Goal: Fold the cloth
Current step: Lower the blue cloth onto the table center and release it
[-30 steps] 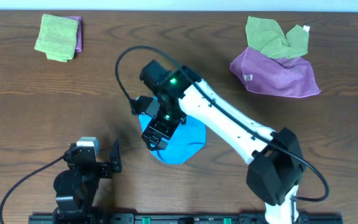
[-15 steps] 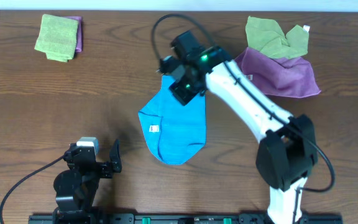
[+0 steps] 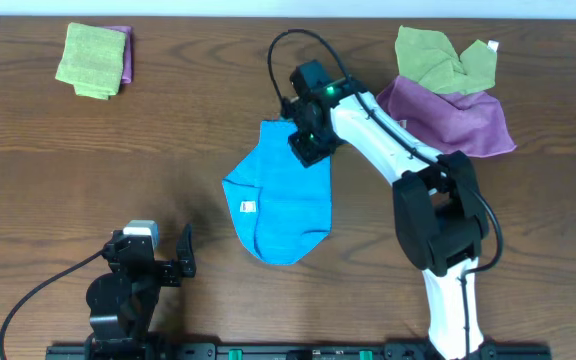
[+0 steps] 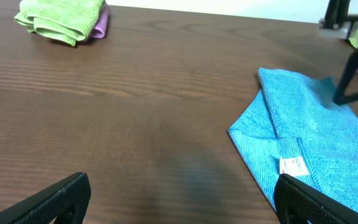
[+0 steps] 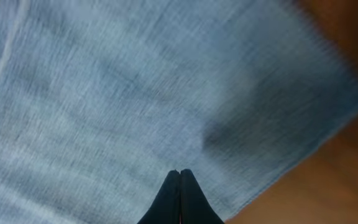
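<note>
The bright blue cloth [image 3: 278,200] lies spread on the wooden table near the middle, with its small white tag [image 3: 249,207] near the left edge. My right gripper [image 3: 309,148] is over the cloth's upper right part. In the right wrist view its tips [image 5: 180,172] are pressed shut against the blue cloth [image 5: 104,93], and no fold shows between them. My left gripper [image 3: 158,262] rests at the front left, wide open and holding nothing. Its fingers [image 4: 61,196] frame bare table, and the cloth [image 4: 316,124] and its tag [image 4: 293,165] lie to its right.
A folded light green cloth [image 3: 90,60] lies on a purple one at the back left, also in the left wrist view [image 4: 61,18]. At the back right a crumpled green cloth [image 3: 443,58] lies on a purple cloth [image 3: 453,125], close to the right arm.
The right gripper went from over the spread cloth at the centre to the back right. The cloth has not moved. The left arm has not moved.
</note>
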Controlling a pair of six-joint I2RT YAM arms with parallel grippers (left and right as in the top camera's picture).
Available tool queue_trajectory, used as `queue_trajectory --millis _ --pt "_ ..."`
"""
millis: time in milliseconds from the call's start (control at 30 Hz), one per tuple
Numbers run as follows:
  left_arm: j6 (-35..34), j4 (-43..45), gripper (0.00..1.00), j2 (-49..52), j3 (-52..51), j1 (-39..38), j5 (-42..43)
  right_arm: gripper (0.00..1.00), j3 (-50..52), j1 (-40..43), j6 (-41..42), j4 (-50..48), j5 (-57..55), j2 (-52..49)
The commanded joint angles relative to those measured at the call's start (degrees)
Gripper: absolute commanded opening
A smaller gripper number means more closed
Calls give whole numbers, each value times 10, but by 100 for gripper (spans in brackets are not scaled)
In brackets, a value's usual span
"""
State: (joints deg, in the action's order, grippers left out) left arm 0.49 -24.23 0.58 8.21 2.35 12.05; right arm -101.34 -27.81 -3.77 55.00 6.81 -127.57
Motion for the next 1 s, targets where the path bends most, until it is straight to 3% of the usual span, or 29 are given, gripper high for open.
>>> queue_trajectory --millis 0,300,600,767,967 --pt "10 -3 95 -3 -11 -3 5 1 1 9 15 -16 -38 -14" --pt "10 -3 95 -3 -11 -3 5 1 1 12 16 -42 -87 -58" --pt "10 -3 95 -3 -11 -3 5 1 1 57 55 -56 -220 -79" --pt "10 -3 95 -3 -11 -3 5 1 1 106 103 -52 -210 -79" --pt "10 -3 95 -3 -11 -3 5 1 1 135 104 -37 -191 -79"
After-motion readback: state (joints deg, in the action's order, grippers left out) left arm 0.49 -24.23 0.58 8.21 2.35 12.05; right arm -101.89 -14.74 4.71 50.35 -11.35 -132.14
